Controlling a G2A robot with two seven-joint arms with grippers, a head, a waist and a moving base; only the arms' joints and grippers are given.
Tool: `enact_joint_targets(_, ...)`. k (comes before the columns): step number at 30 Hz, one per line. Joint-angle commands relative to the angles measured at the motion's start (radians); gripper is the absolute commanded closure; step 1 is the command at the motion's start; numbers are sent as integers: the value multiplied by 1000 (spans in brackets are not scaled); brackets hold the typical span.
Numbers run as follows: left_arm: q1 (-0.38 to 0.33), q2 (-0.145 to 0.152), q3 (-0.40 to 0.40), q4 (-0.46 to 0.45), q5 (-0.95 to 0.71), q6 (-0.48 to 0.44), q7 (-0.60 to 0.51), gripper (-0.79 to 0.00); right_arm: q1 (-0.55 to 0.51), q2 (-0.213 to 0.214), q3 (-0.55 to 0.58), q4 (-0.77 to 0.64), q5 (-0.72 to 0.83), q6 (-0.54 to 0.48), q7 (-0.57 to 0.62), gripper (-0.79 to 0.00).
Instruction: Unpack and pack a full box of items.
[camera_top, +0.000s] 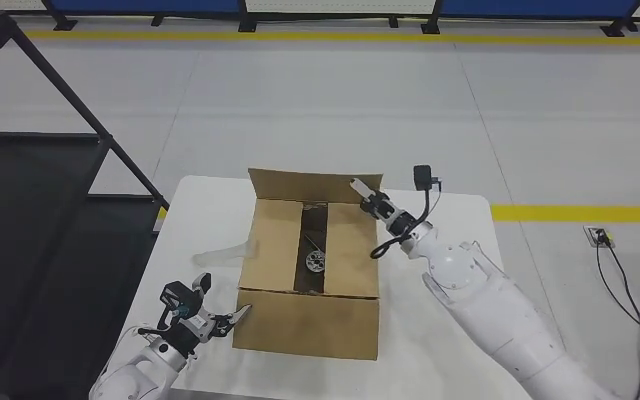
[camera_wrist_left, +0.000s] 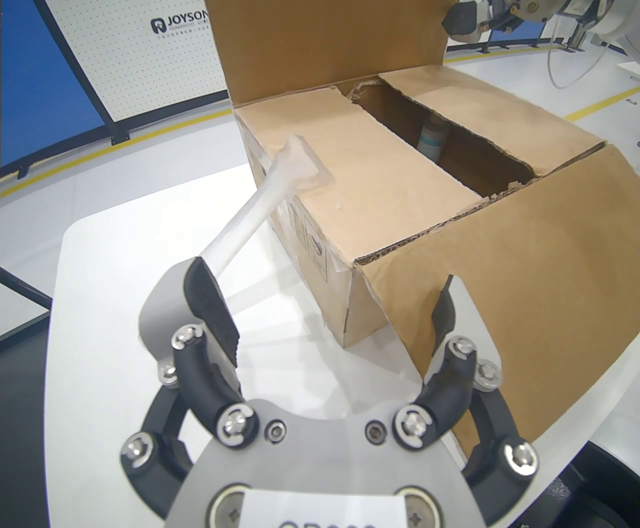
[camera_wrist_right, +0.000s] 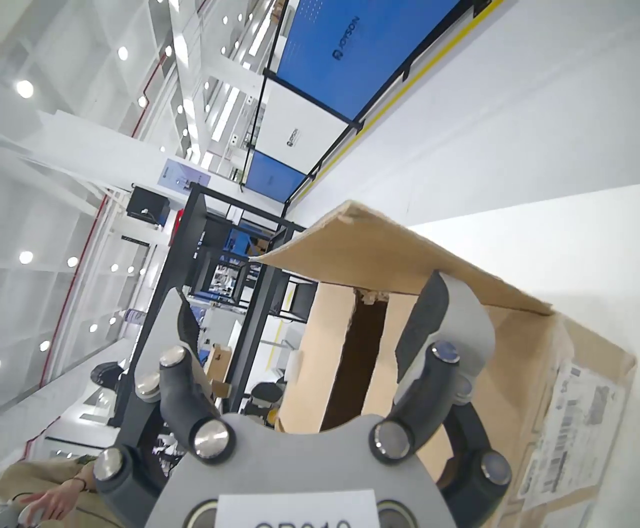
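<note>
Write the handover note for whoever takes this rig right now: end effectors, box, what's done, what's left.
Left end effector: open, empty, by the box's near left corner.
Right end effector: open, empty, at the far right corner beside the upright far flap.
The box sits on the table. Its near outer flap is folded down and the inner flaps lie nearly flat with a gap between them. An item shows through the gap, and a tape strip sticks out from the box's left edge.
Done: outer flaps open.
Left: spread inner flaps, unpack, repack.
</note>
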Motion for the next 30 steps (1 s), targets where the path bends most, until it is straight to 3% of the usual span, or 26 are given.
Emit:
enact_joint_targets(1,0,0,0,0,0,0,0,-785,19,-14,-10,29,-18,10,-27,-785)
enact_joint_targets(5,0,0,0,0,0,0,0,-785,62,-50,-45,89,-87,59,-117,-785)
enact_joint_targets(16,0,0,0,0,0,0,0,-785,182,-176,-140,319,-97,109,-171,-785)
enact_joint_targets(24,0,0,0,0,0,0,0,-785,246,-263,-175,475,-46,138,-81,-785)
enact_joint_targets(30,0,0,0,0,0,0,0,-785,279,-301,-165,572,-9,108,25,-785)
